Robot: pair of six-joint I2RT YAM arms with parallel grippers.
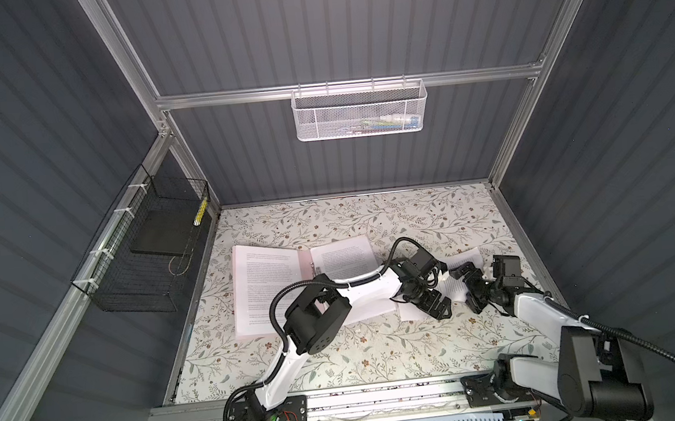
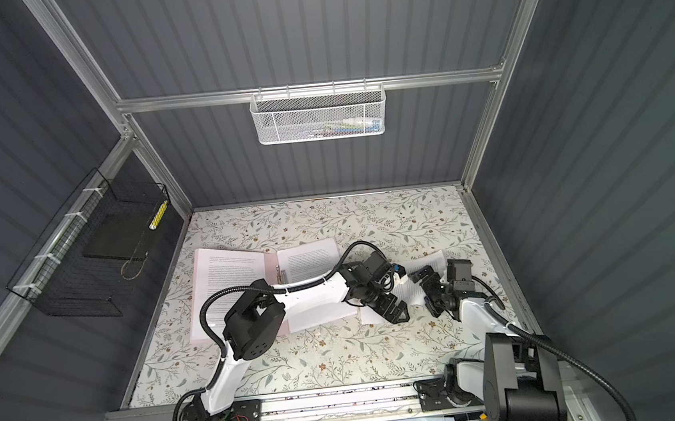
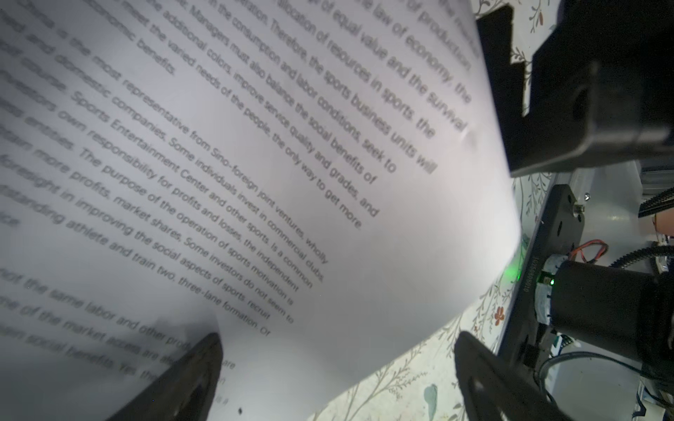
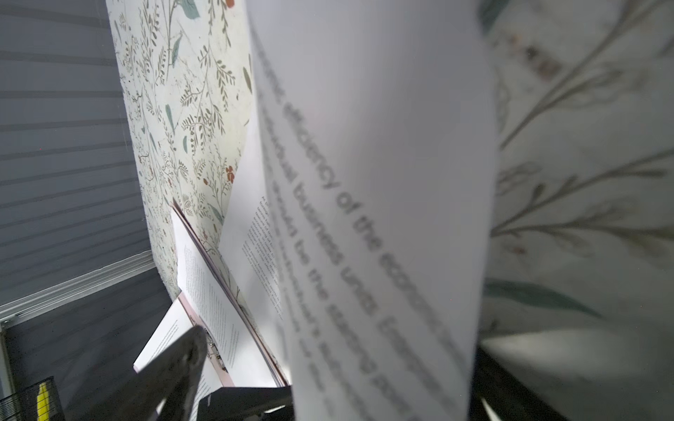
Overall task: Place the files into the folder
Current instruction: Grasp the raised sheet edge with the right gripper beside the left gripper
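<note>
The white left arm (image 1: 370,290) stretches across the thin pale pink rectangular folder (image 1: 305,262), which lies open on the floral-patterned table (image 1: 381,353) left of centre. The arm hides the middle part of the folder's right half. Printed white paper sheets (image 1: 265,284) lie on both halves in both top views: the left one shows almost whole, while the right one is visible only on either side of the arm. A small silver metal clip (image 2: 281,273) peeks out beside the spine. Just right of the folder, a loose curled white sheet (image 1: 467,259) is largely covered by the two wrists, so its outline is hard to trace. The left end effector (image 1: 440,310) has its jaws spread wide. In the left wrist view that sheet (image 3: 291,182) fills most of the frame. One of the fingers (image 3: 182,379) is over the paper and the other is over bare table; whether either touches cannot be judged. The right end effector (image 1: 465,288) is likewise spread wide. The blurred, upcurled sheet (image 4: 383,182) stands between its fingers (image 4: 175,368), not pinched.
</note>
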